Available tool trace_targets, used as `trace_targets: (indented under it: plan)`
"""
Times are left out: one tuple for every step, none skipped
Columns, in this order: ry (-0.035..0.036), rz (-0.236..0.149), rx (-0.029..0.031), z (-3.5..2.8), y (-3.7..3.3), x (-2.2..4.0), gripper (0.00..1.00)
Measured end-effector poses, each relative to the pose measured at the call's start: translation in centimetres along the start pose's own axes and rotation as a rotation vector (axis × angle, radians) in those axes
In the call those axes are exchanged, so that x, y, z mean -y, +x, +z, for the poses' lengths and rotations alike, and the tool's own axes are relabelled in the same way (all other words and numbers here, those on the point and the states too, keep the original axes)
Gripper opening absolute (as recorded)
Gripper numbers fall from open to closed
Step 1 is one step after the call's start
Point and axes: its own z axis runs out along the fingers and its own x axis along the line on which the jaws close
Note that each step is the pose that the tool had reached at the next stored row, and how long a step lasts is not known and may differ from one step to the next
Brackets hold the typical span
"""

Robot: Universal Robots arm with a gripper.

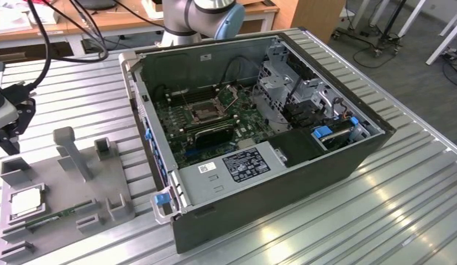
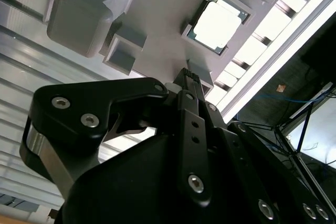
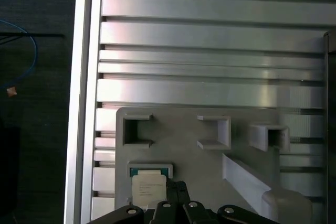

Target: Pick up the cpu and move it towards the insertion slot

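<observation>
The cpu (image 1: 25, 201), a small pale square chip, lies in a recess of the grey tray (image 1: 95, 182) at the exterior view's lower left. It also shows in the second wrist view, cpu (image 2: 218, 24), and in the first wrist view, cpu (image 3: 147, 188). My black gripper (image 1: 8, 144) hovers above the tray's far end, a little away from the chip. In both wrist views the gripper (image 2: 188, 73) (image 3: 176, 186) has its fingers together with nothing between them. The insertion slot (image 1: 204, 114), a metal-framed socket, sits mid-motherboard inside the open computer case.
The open computer case (image 1: 287, 182) stands on the slatted aluminium table (image 1: 405, 221), to the tray's right in the exterior view. A green memory stick (image 1: 55, 216) lies in the tray beside the cpu. Grey posts (image 1: 72, 152) rise from the tray. The table edge (image 3: 84, 103) is close by.
</observation>
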Motion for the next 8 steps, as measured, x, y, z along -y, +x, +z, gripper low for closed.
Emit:
trace_targets:
  plan:
    - [0.0000, 0.000, 0.0000, 0.03, 0.06, 0.00, 0.11]
    - [0.0001, 0.000, -0.0001, 0.07, 0.12, 0.00, 0.11]
    - [0.0000, 0.000, 0.0000, 0.10, 0.18, 0.00, 0.11]
    - [0.0000, 0.000, 0.0000, 0.12, 0.24, 0.00, 0.11]
    - [0.0000, 0.000, 0.0000, 0.15, 0.29, 0.00, 0.11]
    - [0.0000, 0.000, 0.0000, 0.16, 0.33, 0.00, 0.11]
    - [0.0000, 0.000, 0.0001, 0.18, 0.35, 0.00, 0.11]
    - [0.0000, 0.000, 0.0000, 0.18, 0.37, 0.00, 0.11]
